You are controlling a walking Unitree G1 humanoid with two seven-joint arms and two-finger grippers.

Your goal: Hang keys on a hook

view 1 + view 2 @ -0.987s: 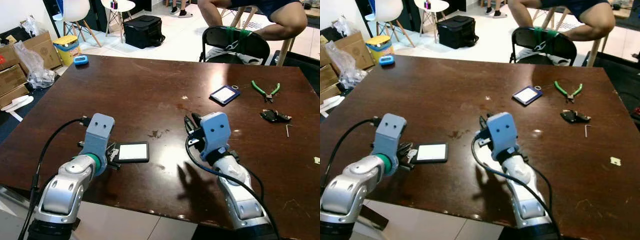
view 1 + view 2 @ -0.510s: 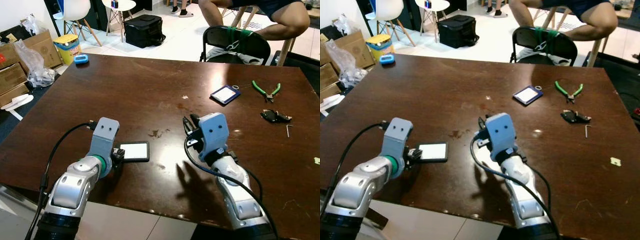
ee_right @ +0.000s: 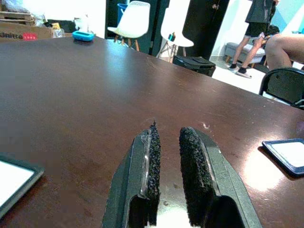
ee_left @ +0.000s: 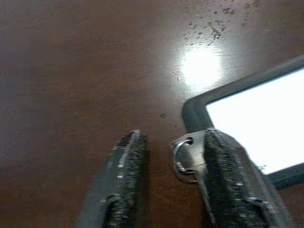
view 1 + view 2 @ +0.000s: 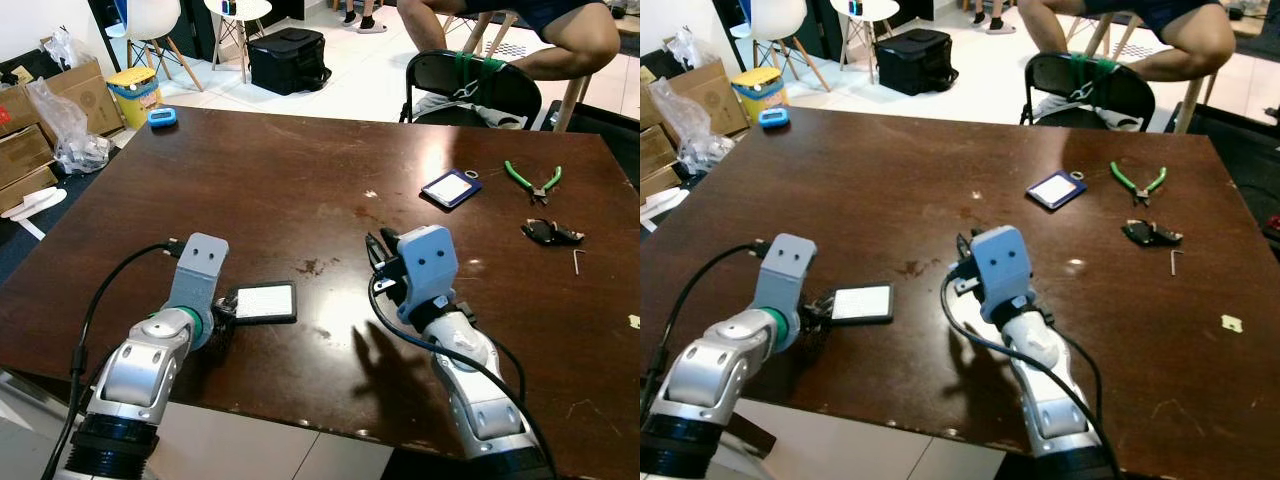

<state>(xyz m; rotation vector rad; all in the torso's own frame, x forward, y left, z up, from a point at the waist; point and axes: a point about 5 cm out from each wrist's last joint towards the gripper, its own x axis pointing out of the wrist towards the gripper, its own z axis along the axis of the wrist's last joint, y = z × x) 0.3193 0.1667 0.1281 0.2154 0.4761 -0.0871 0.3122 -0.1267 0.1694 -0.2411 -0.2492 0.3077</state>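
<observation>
The left gripper point(image 4: 161, 185) has drawn back a little from the card holder point(image 5: 264, 301) on the surface point(image 5: 300, 180) and now rests low at its near corner, fingers parted, holding nothing. A key ring point(image 4: 184, 156) lies just beside that corner, touching one finger's inner face, so a grasp looks close but not yet made. The ring's attached key blade is visible, running down along that finger's inner face. The right gripper point(image 3: 166, 156) idles well right of the card holder, fingers slightly apart, empty.
</observation>
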